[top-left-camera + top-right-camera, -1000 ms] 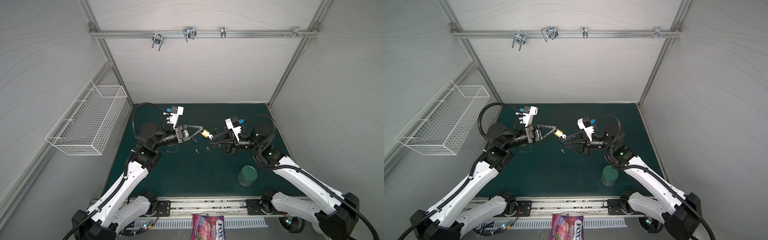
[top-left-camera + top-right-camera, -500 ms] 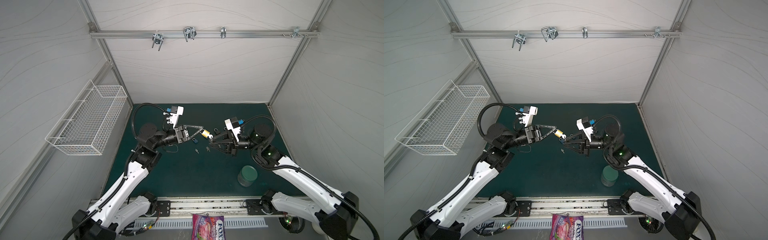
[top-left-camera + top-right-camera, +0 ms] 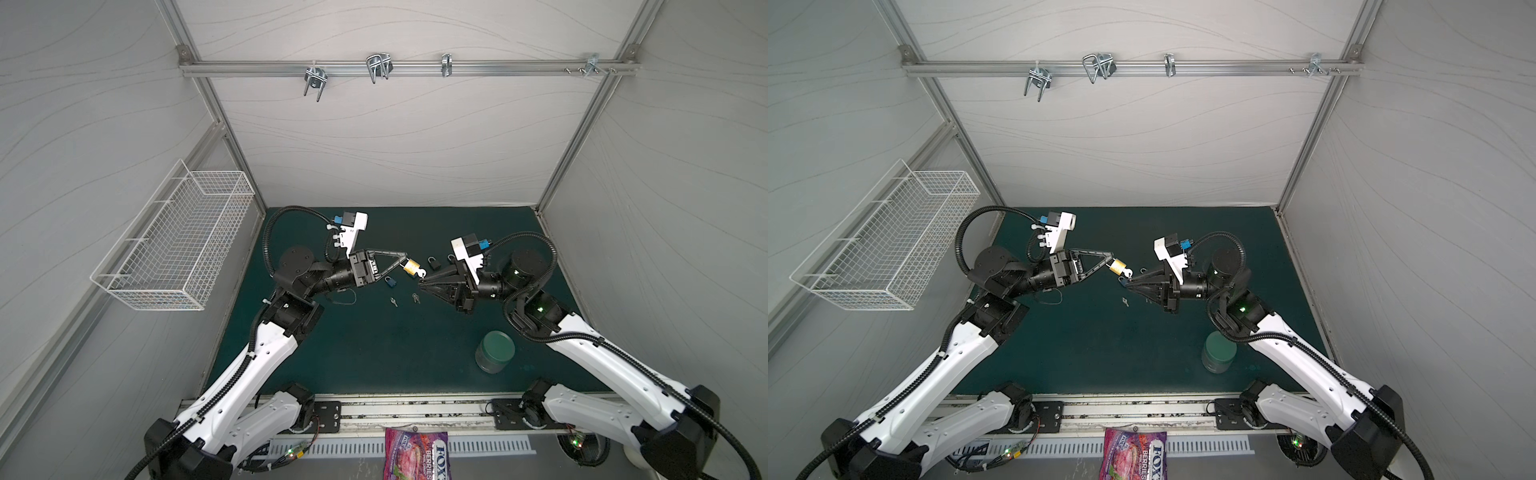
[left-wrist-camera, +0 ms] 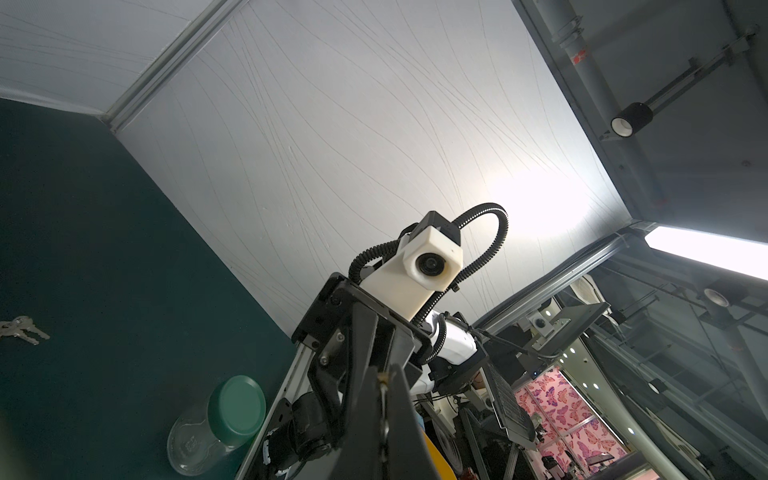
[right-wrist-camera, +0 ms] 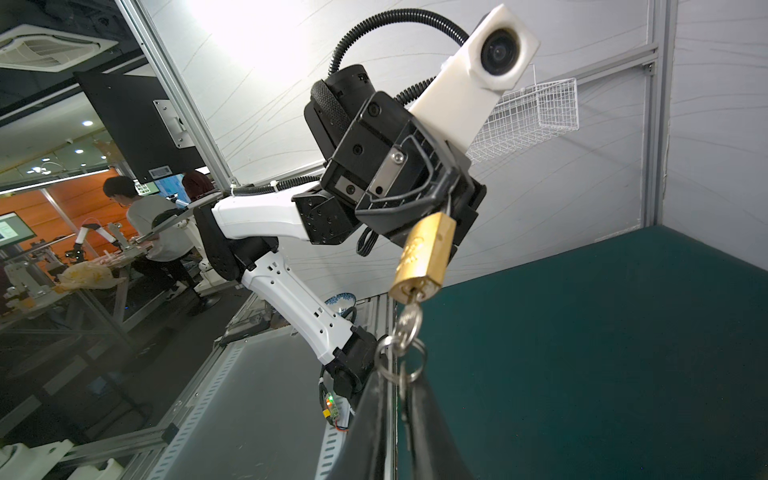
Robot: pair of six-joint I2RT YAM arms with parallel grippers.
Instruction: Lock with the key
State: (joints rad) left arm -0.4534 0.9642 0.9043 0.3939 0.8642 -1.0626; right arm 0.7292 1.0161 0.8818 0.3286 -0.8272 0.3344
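Observation:
In both top views my left gripper (image 3: 404,258) (image 3: 1111,258) is shut on the shackle of a brass padlock (image 3: 411,267) (image 3: 1118,266), holding it above the green mat. A silver key (image 5: 409,322) sits in the padlock (image 5: 424,257) keyhole, with a key ring (image 5: 399,357) hanging from it. My right gripper (image 5: 401,411) (image 3: 420,282) is just below the padlock. Its fingers stand close together around a second key that hangs from the ring. In the left wrist view the left gripper (image 4: 383,386) is pressed shut on a thin metal bar.
On the mat lie a blue padlock (image 3: 390,281), two black padlocks (image 3: 433,262), and loose keys (image 3: 393,301) (image 4: 23,328). A jar with a green lid (image 3: 494,351) stands front right. A wire basket (image 3: 174,241) hangs on the left wall.
The right gripper's jaws have narrowed around the hanging key under the padlock. The left arm and padlock have stayed in place.

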